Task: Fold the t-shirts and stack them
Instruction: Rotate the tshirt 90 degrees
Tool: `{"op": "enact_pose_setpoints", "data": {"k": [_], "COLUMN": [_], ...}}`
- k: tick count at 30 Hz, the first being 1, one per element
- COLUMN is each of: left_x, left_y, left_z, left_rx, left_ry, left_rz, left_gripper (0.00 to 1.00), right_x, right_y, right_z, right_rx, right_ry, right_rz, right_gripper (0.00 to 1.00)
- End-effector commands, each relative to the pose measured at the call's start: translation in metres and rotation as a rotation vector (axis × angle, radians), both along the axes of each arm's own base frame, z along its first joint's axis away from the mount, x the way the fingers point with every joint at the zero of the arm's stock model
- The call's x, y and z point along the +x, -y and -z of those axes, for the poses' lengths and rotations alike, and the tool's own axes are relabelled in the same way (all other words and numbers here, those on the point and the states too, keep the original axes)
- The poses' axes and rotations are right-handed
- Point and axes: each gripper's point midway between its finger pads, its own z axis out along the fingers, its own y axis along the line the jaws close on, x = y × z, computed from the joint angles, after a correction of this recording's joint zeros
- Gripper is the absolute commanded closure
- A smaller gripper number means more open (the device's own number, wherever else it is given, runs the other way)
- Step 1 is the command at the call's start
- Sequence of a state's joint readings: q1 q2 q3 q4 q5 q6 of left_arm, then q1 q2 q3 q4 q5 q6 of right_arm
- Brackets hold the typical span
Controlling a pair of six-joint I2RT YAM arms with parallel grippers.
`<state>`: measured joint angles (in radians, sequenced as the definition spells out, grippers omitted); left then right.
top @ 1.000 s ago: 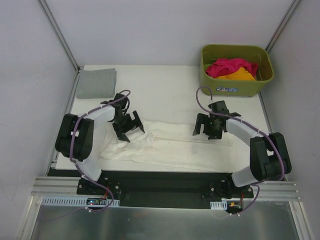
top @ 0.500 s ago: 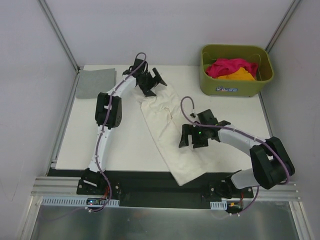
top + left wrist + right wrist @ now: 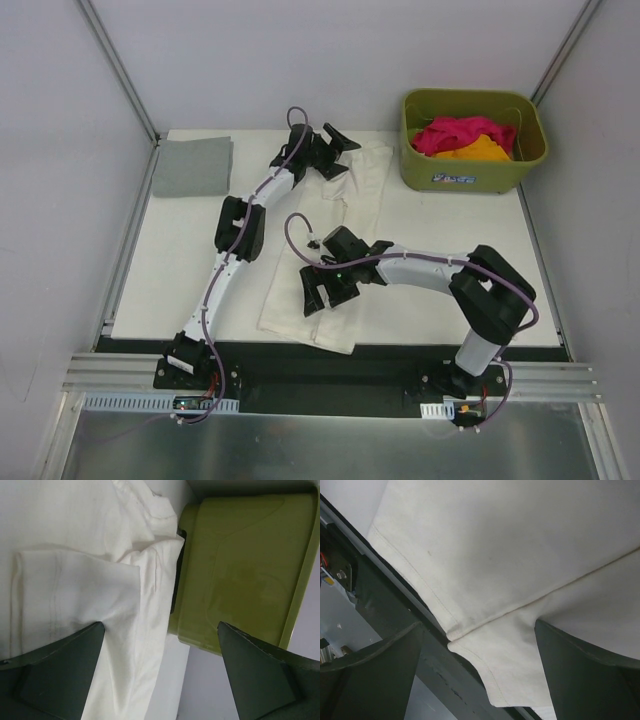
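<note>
The large cream-white cotton t-shirt is lying as a long narrow band on the white table. Its long axis is running on a slant from under the left gripper to under the right gripper. Each arm is hovering over its own end, so neither is nearer to the whole shirt. Both grippers are standing with jaws wide apart, holding nothing.

Below the left gripper the sleeve and collar end is lying, with the olive-green plastic basket just to its right (the cloth is running right up to the basket's foot). Below the right gripper the stitched hem is showing, one corner reaching past the table's edge over the black base rail.

The coming fold is likely turning on that slanted length, each end being taken by the arm above it.

The right arm is covering the band's middle, so the layering there is hidden. Whether any fingertip is touching cloth is hard to tell. The folded grey t-shirt is lying well to the left gripper's left. The magenta-pink t-shirt and orange t-shirt are sitting bunched in the basket.
</note>
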<state>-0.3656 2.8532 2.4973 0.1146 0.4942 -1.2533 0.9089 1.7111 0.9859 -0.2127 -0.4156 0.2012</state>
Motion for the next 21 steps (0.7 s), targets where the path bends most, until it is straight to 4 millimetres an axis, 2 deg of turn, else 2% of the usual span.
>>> {"op": "enact_pose_setpoints", "data": {"k": [1, 3, 4, 5, 7, 10, 12, 13, 14, 15, 16, 17, 19, 20, 21], "left_x": [0.027, 0.036, 0.038, 0.040, 0.043, 0.048, 0.053, 0.054, 0.053, 0.052, 0.049, 0.045, 0.038, 0.027, 0.019], "left_y": [-0.031, -0.050, -0.064, -0.072, -0.091, -0.098, -0.095, -0.092, -0.090, -0.090, -0.091, -0.094, -0.099, -0.104, -0.105], "left_z": [-0.004, -0.009, 0.001, -0.008, -0.005, -0.023, -0.043, -0.052, -0.073, -0.083, -0.117, -0.126, -0.161, -0.198, -0.216], "left_rx": [0.148, 0.199, 0.264, 0.285, 0.336, 0.336, 0.325, 0.317, 0.303, 0.299, 0.290, 0.316, 0.337, 0.350, 0.355], "left_ry": [0.096, 0.109, 0.071, 0.076, 0.071, 0.104, 0.161, 0.184, 0.222, 0.237, 0.286, 0.306, 0.368, 0.434, 0.465], "left_rz": [-0.142, -0.189, -0.244, -0.265, -0.305, -0.317, -0.305, -0.296, -0.281, -0.279, -0.286, -0.289, -0.293, -0.290, -0.276], "left_gripper": [0.01, 0.01, 0.01, 0.01, 0.01, 0.01, 0.01, 0.01, 0.01, 0.01, 0.01, 0.01, 0.01, 0.01, 0.01], "right_x": [-0.001, -0.008, -0.011, -0.014, -0.020, -0.021, -0.021, -0.016, -0.014, -0.010, -0.004, -0.002, 0.008, 0.008, 0.010], "right_y": [0.012, 0.020, 0.024, 0.029, 0.040, 0.050, 0.052, 0.053, 0.054, 0.055, 0.059, 0.062, 0.071, 0.077, 0.083], "right_z": [-0.011, -0.015, -0.015, -0.016, -0.019, -0.031, -0.040, -0.052, -0.057, -0.064, -0.072, -0.077, -0.082, -0.088, -0.088], "right_rx": [-0.044, -0.047, -0.050, -0.058, -0.058, -0.049, -0.040, -0.016, -0.008, 0.004, 0.014, 0.022, 0.019, 0.036, 0.030], "right_ry": [0.017, 0.016, 0.012, 0.003, 0.011, 0.046, 0.067, 0.108, 0.128, 0.152, 0.194, 0.217, 0.269, 0.294, 0.304], "right_rz": [0.028, 0.037, 0.039, 0.049, 0.066, 0.095, 0.104, 0.127, 0.136, 0.155, 0.193, 0.215, 0.294, 0.323, 0.350], "right_gripper": [0.03, 0.03, 0.03, 0.03, 0.03, 0.03, 0.03, 0.03, 0.03, 0.03, 0.03, 0.03, 0.03, 0.03, 0.03]}}
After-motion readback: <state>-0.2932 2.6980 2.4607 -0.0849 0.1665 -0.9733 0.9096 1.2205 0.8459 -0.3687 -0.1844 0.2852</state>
